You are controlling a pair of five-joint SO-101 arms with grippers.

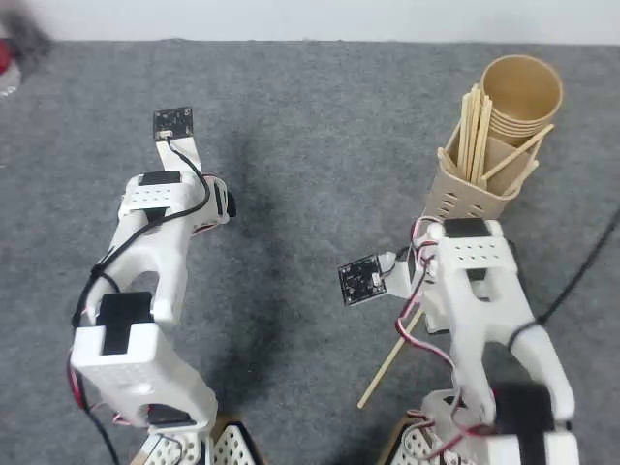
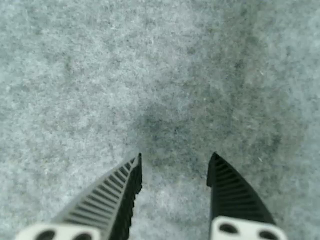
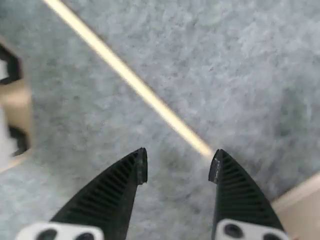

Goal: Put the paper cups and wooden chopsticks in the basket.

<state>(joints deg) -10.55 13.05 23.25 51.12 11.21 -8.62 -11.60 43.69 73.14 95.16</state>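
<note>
A tan perforated basket stands at the far right of the table and holds stacked paper cups and several wooden chopsticks. One loose chopstick lies on the grey carpet beside the right arm. In the right wrist view this chopstick runs diagonally and ends just ahead of one fingertip of my right gripper, which is open and holds nothing. A piece of the basket wall shows at that view's edge. My left gripper hangs open over bare carpet, far from the basket.
Grey carpet covers the table. The left arm stands at the left with room between the two arms. A dark and red object sits at the far left corner. A pale wall edge runs along the back.
</note>
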